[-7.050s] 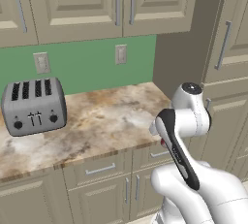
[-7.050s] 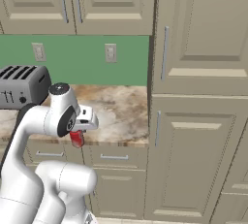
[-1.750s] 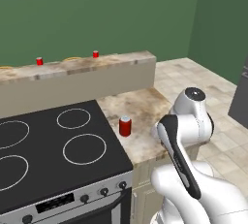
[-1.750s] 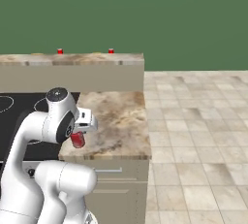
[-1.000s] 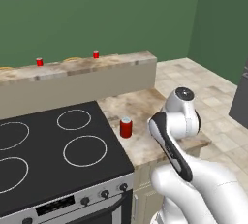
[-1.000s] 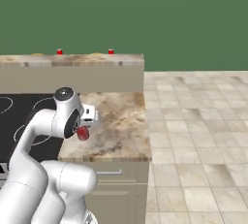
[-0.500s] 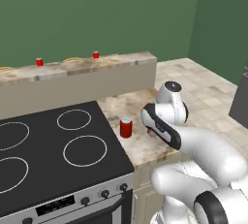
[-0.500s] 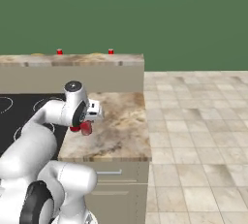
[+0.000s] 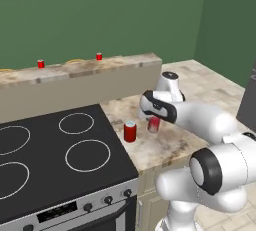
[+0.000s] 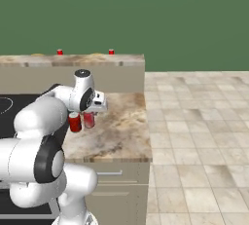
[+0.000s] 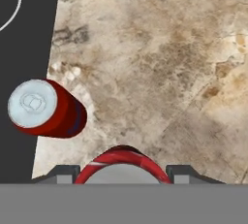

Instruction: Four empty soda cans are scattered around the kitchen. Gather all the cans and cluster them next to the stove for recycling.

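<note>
While tool grips 1 glossy red can, second cylindrical can upright on marbled stone counter

A home kitchen: a black flat-top stove with white burner rings and front knobs sits at 9 o'clock beside a tan marbled stone bench, with green walls at 12 o'clock and beige tiled floor at 3 o'clock.
</note>
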You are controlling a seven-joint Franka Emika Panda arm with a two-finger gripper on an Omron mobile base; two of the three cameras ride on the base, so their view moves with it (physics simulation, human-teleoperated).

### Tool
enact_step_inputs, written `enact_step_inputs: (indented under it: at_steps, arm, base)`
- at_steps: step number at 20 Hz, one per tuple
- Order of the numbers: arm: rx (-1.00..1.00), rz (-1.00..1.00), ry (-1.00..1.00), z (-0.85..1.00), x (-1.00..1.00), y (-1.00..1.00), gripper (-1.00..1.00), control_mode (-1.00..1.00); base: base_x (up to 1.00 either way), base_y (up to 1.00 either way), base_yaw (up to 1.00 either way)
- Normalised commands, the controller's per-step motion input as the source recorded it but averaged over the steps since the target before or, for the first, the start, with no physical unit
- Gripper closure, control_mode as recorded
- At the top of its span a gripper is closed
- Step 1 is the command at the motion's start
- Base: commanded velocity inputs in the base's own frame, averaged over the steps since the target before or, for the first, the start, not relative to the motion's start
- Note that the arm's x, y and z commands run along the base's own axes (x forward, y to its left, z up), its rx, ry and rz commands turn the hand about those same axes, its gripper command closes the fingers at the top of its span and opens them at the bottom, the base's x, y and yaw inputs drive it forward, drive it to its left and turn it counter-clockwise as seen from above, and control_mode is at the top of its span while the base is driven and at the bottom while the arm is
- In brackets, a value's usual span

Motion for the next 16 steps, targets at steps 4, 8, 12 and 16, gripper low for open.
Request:
enact_step_inputs:
  at_steps: [4,8,12,16]
  arm:
    - [-0.02,-0.01,0.00,-0.05,0.33,0.08,1.00,-1.00]
    - [0.00,0.00,0.00,-0.06,0.36,0.08,1.00,-1.00]
    - [0.00,-0.01,0.00,-0.13,0.27,0.16,1.00,-1.00]
    - [0.00,0.00,-0.01,-0.21,0.07,0.14,1.00,-1.00]
  base:
    - [0.00,0.00,0.00]
    - [0.00,0.00,0.00]
    - [0.00,0.00,0.00]
    - [0.00,0.00,0.00]
